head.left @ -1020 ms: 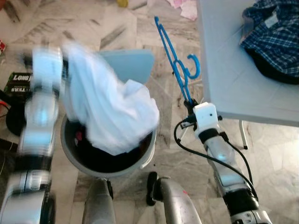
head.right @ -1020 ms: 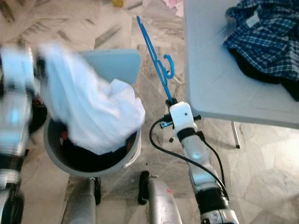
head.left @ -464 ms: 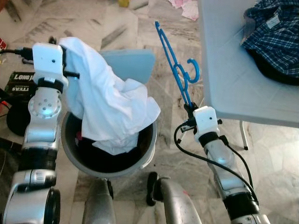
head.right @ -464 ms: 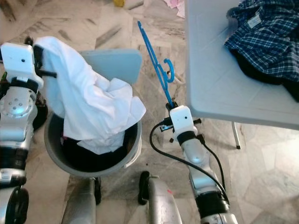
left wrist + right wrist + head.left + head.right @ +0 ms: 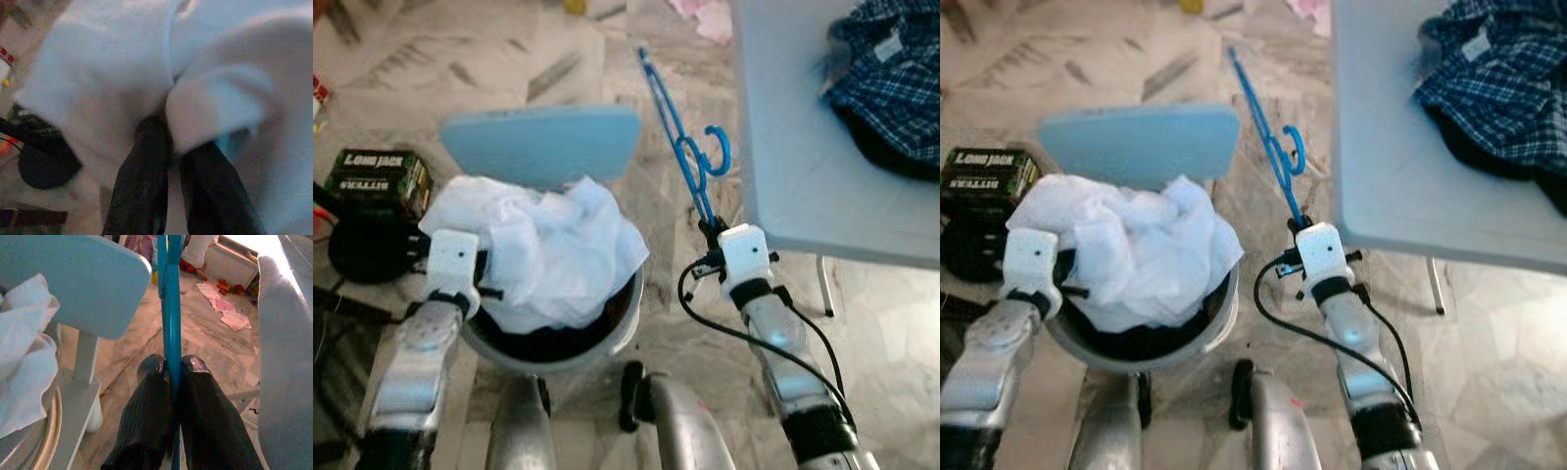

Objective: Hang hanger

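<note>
A blue plastic hanger (image 5: 681, 145) stands up from my right gripper (image 5: 171, 363), which is shut on its lower bar just left of the white table (image 5: 783, 147). The hanger's hook (image 5: 719, 147) curls toward the table edge. A white garment (image 5: 543, 250) lies bunched over the grey round basket (image 5: 617, 333). My left gripper (image 5: 168, 132) is low at the basket's left side, with the white cloth pinched between its black fingers (image 5: 144, 166).
A light blue chair back (image 5: 540, 143) stands behind the basket. A checked blue shirt (image 5: 891, 88) lies on the table. A black box (image 5: 372, 176) and dark cables lie on the marble floor at left. Pink scraps (image 5: 705, 15) lie far back.
My left arm has dropped from high above the basket down to its left rim, and the white garment has come down with it into a heap on the basket. The right arm and hanger hold still.
</note>
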### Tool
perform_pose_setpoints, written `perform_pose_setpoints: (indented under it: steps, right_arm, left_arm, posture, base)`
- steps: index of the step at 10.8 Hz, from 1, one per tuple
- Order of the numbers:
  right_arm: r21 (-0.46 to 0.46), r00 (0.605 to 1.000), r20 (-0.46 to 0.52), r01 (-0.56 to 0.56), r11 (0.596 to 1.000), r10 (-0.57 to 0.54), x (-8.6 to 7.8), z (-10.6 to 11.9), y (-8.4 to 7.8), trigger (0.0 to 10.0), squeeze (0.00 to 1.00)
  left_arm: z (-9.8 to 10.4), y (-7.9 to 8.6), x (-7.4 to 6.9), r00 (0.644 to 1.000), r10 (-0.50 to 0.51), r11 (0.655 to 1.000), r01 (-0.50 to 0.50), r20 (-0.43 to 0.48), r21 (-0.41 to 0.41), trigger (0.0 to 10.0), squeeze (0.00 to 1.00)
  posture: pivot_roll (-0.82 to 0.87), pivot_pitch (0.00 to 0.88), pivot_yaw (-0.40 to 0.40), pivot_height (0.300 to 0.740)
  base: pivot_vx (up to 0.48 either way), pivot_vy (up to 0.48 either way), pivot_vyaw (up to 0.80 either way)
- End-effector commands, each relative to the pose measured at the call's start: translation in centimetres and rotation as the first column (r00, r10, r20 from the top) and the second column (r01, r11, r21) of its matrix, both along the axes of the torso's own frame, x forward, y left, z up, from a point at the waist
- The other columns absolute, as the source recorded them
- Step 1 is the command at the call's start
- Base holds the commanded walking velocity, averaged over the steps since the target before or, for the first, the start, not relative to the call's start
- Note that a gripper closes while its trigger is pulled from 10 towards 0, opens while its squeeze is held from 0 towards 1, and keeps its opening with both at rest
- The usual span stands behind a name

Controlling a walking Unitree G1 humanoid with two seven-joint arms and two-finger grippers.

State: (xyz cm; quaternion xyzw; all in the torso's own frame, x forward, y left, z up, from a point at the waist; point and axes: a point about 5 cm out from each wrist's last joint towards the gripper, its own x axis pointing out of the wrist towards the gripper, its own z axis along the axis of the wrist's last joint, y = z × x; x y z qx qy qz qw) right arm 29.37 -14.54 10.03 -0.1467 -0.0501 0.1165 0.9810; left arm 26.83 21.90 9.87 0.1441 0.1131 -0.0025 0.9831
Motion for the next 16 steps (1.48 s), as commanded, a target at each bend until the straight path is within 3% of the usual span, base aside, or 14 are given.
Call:
perform_pose_setpoints:
  steps: [1,2,3,4,5,6,7,9,11,12,13,14,15,16]
  right_arm:
    - [-0.004,1.0,-0.005,0.002,1.0,-0.002,-0.2,-0.1,-0.1,10.0,0.0]
    - [-0.004,1.0,-0.004,0.002,1.0,-0.002,-0.2,-0.1,-0.1,10.0,0.0]
    - [-0.004,1.0,-0.004,0.002,1.0,-0.002,-0.2,-0.1,-0.2,10.0,0.0]
    - [-0.005,1.0,-0.009,0.004,1.0,-0.004,-0.3,-0.3,-0.3,10.0,0.0]
    - [-0.004,1.0,-0.009,0.001,1.0,-0.001,-0.3,-0.3,-0.1,10.0,0.0]
    - [-0.003,1.0,-0.004,-0.003,1.0,0.003,-0.1,-0.2,0.1,10.0,0.0]
    - [-0.004,1.0,-0.005,-0.003,1.0,0.003,0.0,-0.2,0.1,10.0,0.0]
    - [-0.006,1.0,-0.003,-0.001,1.0,0.001,0.0,-0.2,-0.1,10.0,0.0]
    - [-0.008,1.0,-0.002,-0.003,1.0,0.003,0.0,-0.2,0.0,10.0,0.0]
    - [-0.012,1.0,-0.001,-0.005,1.0,0.005,0.1,-0.1,0.0,10.0,0.0]
    - [-0.016,1.0,0.002,-0.004,1.0,0.004,0.1,-0.1,0.0,10.0,0.0]
    - [-0.021,1.0,0.002,-0.002,1.0,0.003,0.1,-0.1,-0.2,10.0,0.0]
    - [-0.023,1.0,0.001,-0.003,1.0,0.003,0.1,-0.1,-0.1,10.0,0.0]
    - [-0.025,1.0,0.0,-0.007,1.0,0.007,0.2,-0.2,0.0,10.0,0.0]
  left_arm:
    - [-1.1,0.3,-1.2,0.997,-0.03,0.994,0.038,-0.073,0.103,10.0,1.0]
    - [-1.6,1.7,-2.2,0.99,-0.082,0.953,0.112,-0.114,0.282,10.0,1.0]
    - [-1.4,2.6,-2.5,0.992,-0.058,0.945,0.09,-0.11,0.314,10.0,1.0]
    - [-0.4,5.7,-2.6,0.996,0.084,0.92,-0.064,-0.034,0.388,10.0,1.0]
    - [0.9,7.1,-2.3,0.987,0.148,0.881,-0.157,0.057,0.445,10.0,1.0]
    - [3.7,8.2,-1.6,0.96,0.181,0.832,-0.264,0.211,0.487,10.0,1.0]
    - [6.2,7.9,-1.0,0.932,0.146,0.811,-0.305,0.333,0.499,10.0,1.0]
    - [9.2,5.3,0.2,0.882,0.003,0.844,-0.255,0.472,0.471,10.0,1.0]
    - [8.9,0.3,1.3,0.874,-0.219,0.925,0.043,0.434,0.378,10.0,1.0]
    - [8.2,-3.3,1.2,0.838,-0.373,0.91,0.246,0.399,0.335,10.0,1.0]
    - [7.4,-5.5,0.6,0.798,-0.47,0.874,0.363,0.377,0.323,10.0,1.0]
    - [6.7,-6.7,-0.2,0.771,-0.526,0.848,0.44,0.36,0.295,10.0,0.92]
    - [6.3,-7.3,-0.8,0.749,-0.571,0.819,0.495,0.335,0.29,10.0,0.29]
    - [5.3,-8.4,-2.1,0.697,-0.67,0.74,0.603,0.256,0.298,10.0,0.0]
  posture:
    - [0.09,0.309,-0.107,0.74]
    - [0.09,0.309,-0.107,0.74]
    - [0.09,0.311,-0.107,0.74]
    - [0.1,0.309,-0.105,0.74]
    - [0.1,0.307,-0.106,0.74]
    - [0.1,0.304,-0.106,0.74]
    - [0.1,0.302,-0.107,0.74]
    - [0.09,0.3,-0.107,0.74]
    - [0.09,0.298,-0.109,0.74]
    - [0.09,0.297,-0.111,0.74]
    - [0.08,0.295,-0.112,0.74]
    - [0.08,0.296,-0.113,0.74]
    - [0.08,0.296,-0.114,0.74]
    - [0.09,0.297,-0.114,0.74]
  base:
    - [0.0,0.0,0.0]
    - [0.0,0.0,0.0]
    - [0.0,0.0,0.0]
    - [0.0,0.0,0.0]
    - [0.0,0.0,0.0]
    - [0.0,0.0,0.0]
    - [0.0,0.0,0.0]
    - [0.0,0.0,0.0]
    - [0.0,0.0,0.0]
    - [0.0,0.0,0.0]
    - [0.0,0.0,0.0]
    - [0.0,0.0,0.0]
    - [0.0,0.0,0.0]
    - [0.0,0.0,0.0]
